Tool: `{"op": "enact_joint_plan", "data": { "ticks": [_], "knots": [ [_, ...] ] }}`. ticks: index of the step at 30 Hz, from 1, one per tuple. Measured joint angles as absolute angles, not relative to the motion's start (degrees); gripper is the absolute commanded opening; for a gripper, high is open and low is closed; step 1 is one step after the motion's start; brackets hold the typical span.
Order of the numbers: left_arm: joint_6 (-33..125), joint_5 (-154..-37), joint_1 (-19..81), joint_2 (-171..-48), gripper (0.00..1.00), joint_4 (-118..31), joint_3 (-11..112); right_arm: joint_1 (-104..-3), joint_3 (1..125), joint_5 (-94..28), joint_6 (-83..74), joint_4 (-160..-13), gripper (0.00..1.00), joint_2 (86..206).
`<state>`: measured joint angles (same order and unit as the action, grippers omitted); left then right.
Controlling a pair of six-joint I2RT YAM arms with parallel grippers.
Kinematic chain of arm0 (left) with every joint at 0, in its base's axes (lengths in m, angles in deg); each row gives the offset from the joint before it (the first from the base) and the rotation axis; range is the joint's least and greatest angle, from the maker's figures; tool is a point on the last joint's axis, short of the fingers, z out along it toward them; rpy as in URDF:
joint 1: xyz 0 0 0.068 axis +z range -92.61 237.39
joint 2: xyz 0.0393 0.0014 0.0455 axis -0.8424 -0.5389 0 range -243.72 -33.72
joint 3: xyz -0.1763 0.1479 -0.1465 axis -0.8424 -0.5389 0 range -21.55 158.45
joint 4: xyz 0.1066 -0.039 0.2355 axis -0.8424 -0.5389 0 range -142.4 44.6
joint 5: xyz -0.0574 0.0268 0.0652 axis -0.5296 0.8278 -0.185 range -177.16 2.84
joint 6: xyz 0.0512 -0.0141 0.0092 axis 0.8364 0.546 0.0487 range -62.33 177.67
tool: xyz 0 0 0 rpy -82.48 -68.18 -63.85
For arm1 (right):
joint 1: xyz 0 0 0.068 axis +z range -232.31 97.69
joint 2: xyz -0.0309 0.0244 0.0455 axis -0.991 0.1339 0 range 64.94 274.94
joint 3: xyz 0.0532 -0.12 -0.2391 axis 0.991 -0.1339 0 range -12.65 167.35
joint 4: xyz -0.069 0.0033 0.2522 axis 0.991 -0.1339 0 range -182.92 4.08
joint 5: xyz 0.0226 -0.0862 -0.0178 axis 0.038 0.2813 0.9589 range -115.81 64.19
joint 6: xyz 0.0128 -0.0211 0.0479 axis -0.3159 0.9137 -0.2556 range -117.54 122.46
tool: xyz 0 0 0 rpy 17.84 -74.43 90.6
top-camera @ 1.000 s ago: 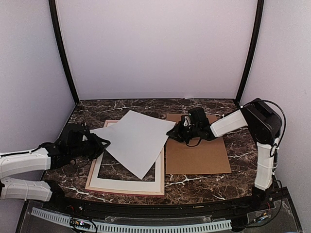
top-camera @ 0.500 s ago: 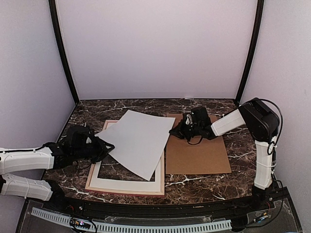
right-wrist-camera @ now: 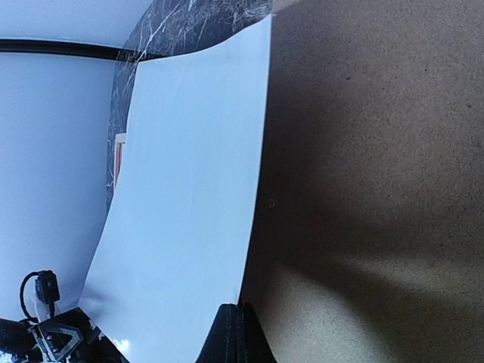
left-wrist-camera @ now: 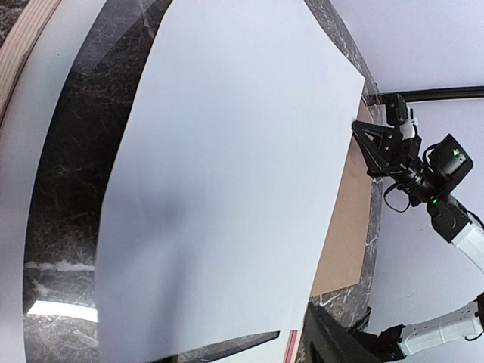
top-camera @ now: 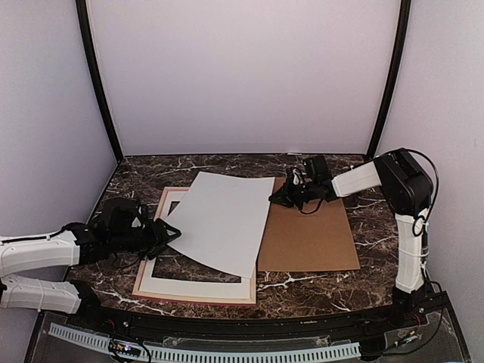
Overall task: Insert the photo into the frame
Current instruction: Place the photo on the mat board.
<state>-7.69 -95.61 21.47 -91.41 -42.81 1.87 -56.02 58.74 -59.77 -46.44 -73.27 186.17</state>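
Top external: right fingers (right-wrist-camera: 227, 336) pinch the photo (top-camera: 223, 219) at its right edge; can't tell whether left fingers (left-wrist-camera: 333, 344) are spread. Square it to the frame (top-camera: 195, 300), then lower flat without buckling.

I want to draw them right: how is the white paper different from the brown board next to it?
The photo, back up, is white; the backing board is brown. The photo lies crooked and bowed, its edge pinched by the right gripper; the board lies flat and straight. The photo sits on top where they overlap, and the board is underneath. Both are big rectangles.
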Motion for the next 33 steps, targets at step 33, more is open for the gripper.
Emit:
{"op": "enact_joint_plan", "data": {
  "ticks": [33],
  "knots": [
    [10.8,-81.3,23.1,-91.6,0.87,-61.8,12.7,-55.8,78.1,-68.9,-24.2,-102.1,0.12,193.8]
  ]
}}
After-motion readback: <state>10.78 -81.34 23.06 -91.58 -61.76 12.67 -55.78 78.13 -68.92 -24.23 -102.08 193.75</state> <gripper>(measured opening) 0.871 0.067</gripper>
